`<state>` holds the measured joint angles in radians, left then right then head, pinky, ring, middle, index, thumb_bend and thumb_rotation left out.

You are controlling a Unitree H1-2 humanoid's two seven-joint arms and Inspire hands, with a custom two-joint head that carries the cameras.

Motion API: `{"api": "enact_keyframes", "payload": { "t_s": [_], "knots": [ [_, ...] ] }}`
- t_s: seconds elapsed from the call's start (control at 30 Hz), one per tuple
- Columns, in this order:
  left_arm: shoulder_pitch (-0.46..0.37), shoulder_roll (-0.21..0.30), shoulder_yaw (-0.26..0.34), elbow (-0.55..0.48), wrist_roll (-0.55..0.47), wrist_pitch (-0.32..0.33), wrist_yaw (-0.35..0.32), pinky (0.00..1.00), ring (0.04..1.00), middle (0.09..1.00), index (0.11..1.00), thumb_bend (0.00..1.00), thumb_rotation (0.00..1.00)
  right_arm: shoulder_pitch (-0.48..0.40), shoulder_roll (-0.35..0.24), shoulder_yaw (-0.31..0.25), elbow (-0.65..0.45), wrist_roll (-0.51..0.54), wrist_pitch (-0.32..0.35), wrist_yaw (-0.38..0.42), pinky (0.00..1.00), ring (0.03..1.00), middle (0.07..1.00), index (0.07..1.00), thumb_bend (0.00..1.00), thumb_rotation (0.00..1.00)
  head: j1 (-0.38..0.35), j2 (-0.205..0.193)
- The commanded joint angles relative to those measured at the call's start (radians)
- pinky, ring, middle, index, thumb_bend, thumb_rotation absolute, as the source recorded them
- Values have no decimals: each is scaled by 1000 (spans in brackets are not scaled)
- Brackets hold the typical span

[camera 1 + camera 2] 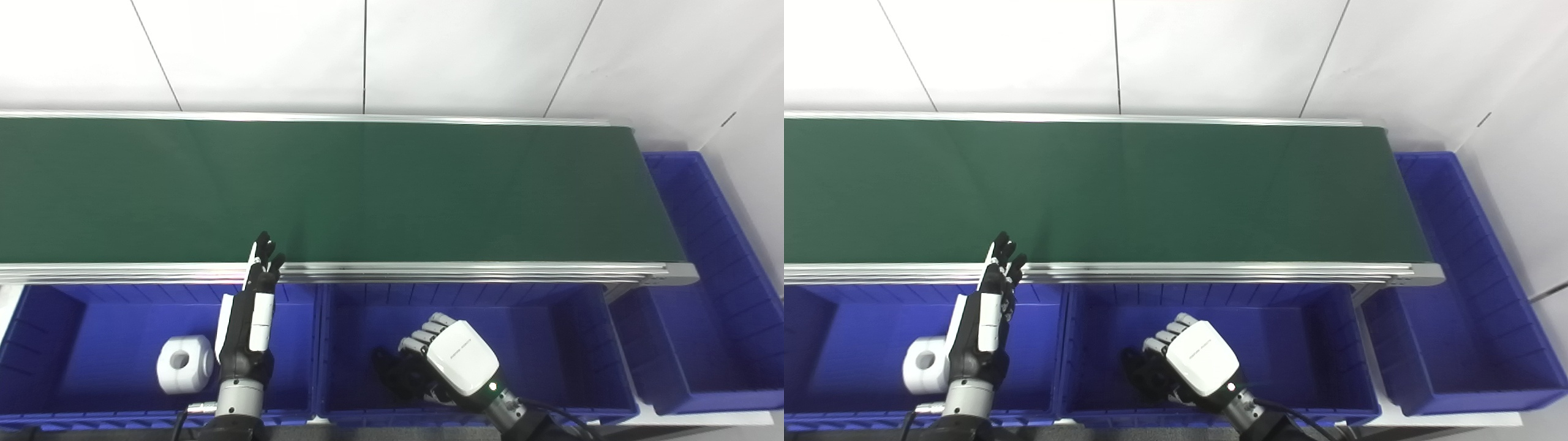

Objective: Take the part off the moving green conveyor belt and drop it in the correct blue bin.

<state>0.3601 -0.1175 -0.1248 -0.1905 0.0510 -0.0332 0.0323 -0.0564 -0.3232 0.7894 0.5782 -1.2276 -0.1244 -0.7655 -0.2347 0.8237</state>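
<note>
Part: white block with a hole, lay in the left blue bin.
Belt: bare green.
Left hand: fingers apart, straight, holding nothing.
Right hand: over middle bin, fingers curled, apparently on a black object.

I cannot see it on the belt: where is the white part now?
The white part lies in the leftmost blue bin, just left of the left hand.

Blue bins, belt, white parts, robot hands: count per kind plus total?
Blue bins: 3 (left, middle, right)
Green conveyor belt: 1, nothing on it
White part: 1, in the left bin
Robot hands: 2 (left robot hand, right robot hand)
Total: 7
</note>
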Motion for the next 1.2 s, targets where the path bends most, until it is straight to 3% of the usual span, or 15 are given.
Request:
{"api": "enact_keyframes", "payload": {
  "t_s": [0.0,0.17,0.53,0.63,0.73,0.77,0.8,0.9,0.93,1.1,1.17],
  "knots": [
    [0,-3,2,-27,0,-27,5,1000,956,1000,1000,682,1000,3,15,-15,-20,5,46,2,983,970,980,946,902,686,0,1],
    [0,1,3,-33,4,-18,3,1000,955,1000,1000,687,1000,7,20,-17,-26,0,63,14,1000,991,1000,992,954,750,-4,0],
    [-5,3,5,-18,-5,-28,0,1000,955,1000,1000,683,994,-1,25,-19,-16,10,46,8,1000,975,1000,979,965,729,-4,-10],
    [-5,3,3,-10,3,-36,3,1000,952,1000,1000,681,996,-9,23,-11,-2,26,-19,-66,1000,930,965,951,929,722,5,-25],
    [-3,1,2,-1,4,-48,3,1000,950,1000,1000,687,992,-9,14,-6,-20,54,-75,-87,889,878,928,926,854,742,13,-31],
    [-1,1,0,-1,5,-49,4,1000,950,1000,1000,687,991,-10,6,-1,-44,64,-114,-103,872,872,924,923,844,741,20,-38],
    [0,0,-1,-1,6,-49,4,1000,950,1000,1000,681,996,-10,0,2,-61,71,-143,-115,777,832,901,895,795,776,20,-38],
    [9,-5,-3,-3,9,-46,7,1000,949,1000,1000,654,997,-7,-16,19,-143,165,-302,-119,746,833,905,879,730,787,38,-56],
    [11,-6,-4,-1,11,-50,9,1000,945,1000,1000,656,989,-4,-19,32,-183,200,-330,-123,716,822,900,879,715,834,45,-63],
    [17,-2,-11,9,36,-67,11,1000,942,1000,1000,646,995,21,-9,72,-369,308,-345,-197,675,789,855,840,738,916,65,-88],
    [17,0,-11,17,42,-77,12,1000,942,1000,1000,646,999,42,1,65,-437,383,-345,-190,650,785,864,861,743,950,69,-101]
  ]
}}
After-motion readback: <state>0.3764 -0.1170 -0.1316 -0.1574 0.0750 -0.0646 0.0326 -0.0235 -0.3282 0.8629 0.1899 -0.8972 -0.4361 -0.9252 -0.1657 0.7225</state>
